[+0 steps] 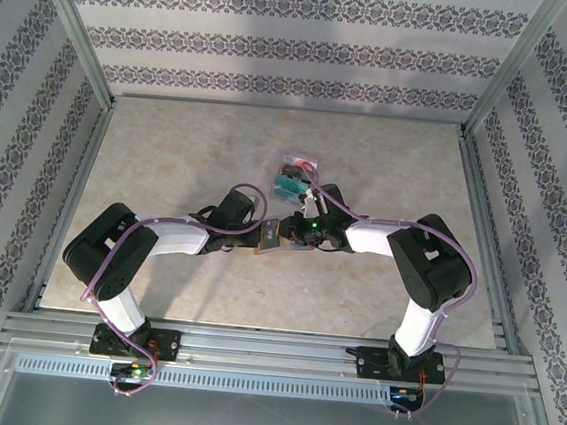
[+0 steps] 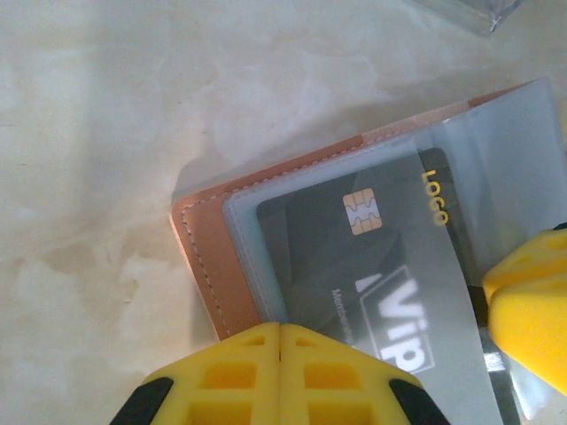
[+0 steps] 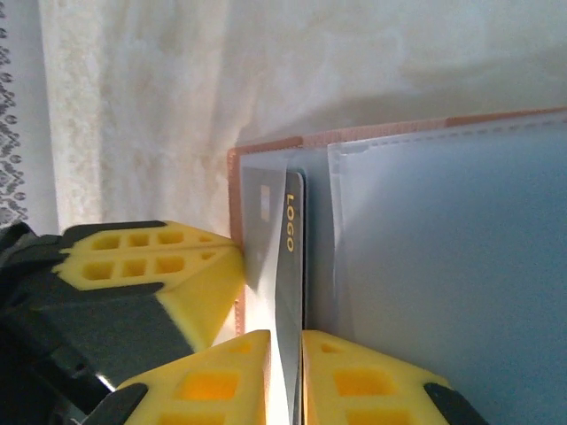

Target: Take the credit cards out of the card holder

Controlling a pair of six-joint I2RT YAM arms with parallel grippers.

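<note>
1. Marbled beige surface (image 1: 168, 161), centre: the open card holder (image 2: 208, 266) is between both arms.
2. Left claw (image 2: 280, 335) clenched over the holder's brown edge.
3. Right claw (image 3: 285, 345) straddles the dark credit card (image 3: 293, 239), partly inside its clear pocket.

It's a lab enclosure (aluminium frame (image 1: 270, 352), wallpapered panels (image 1: 279, 51)).

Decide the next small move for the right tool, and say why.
Probably pinch the dark card and draw it straight back out of its clear sleeve: the right tool straddles its edge, while the shut left tool rests on the card holder.
</note>
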